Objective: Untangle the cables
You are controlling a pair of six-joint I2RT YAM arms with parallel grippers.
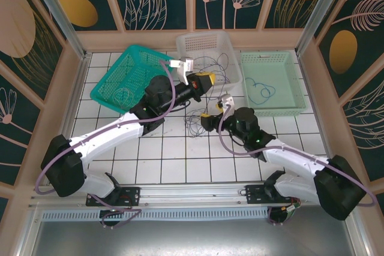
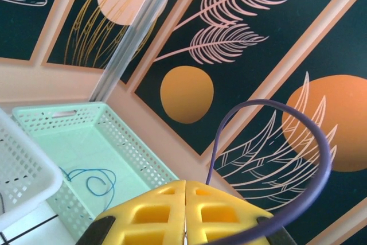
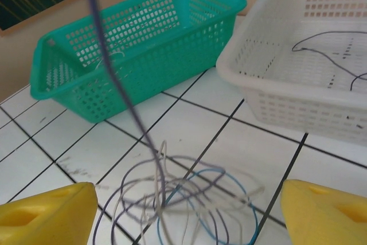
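Observation:
A tangle of cables (image 3: 189, 199), dark grey, pale grey and one blue loop, lies on the white tiles (image 1: 193, 121). One dark grey strand (image 3: 123, 93) rises taut from the tangle toward the upper left. My left gripper (image 1: 206, 79) hangs above the tangle near the white basket. Its yellow fingers (image 2: 149, 213) are pressed together, and the left gripper (image 2: 184, 187) seems to pinch that strand at the seam. My right gripper (image 1: 207, 122) is well above the table, beside the tangle. In its wrist view the right gripper (image 3: 183, 222) is open, and its yellow fingers (image 3: 46, 213) stand on either side of the loops with nothing held.
A teal basket (image 1: 129, 76) sits tilted at the back left (image 3: 137, 38). The white basket (image 1: 207, 49) holds dark wires (image 3: 330, 55). At the right a mint basket (image 1: 273, 82) holds a blue wire (image 2: 94, 181). Frame posts and walls ring the table.

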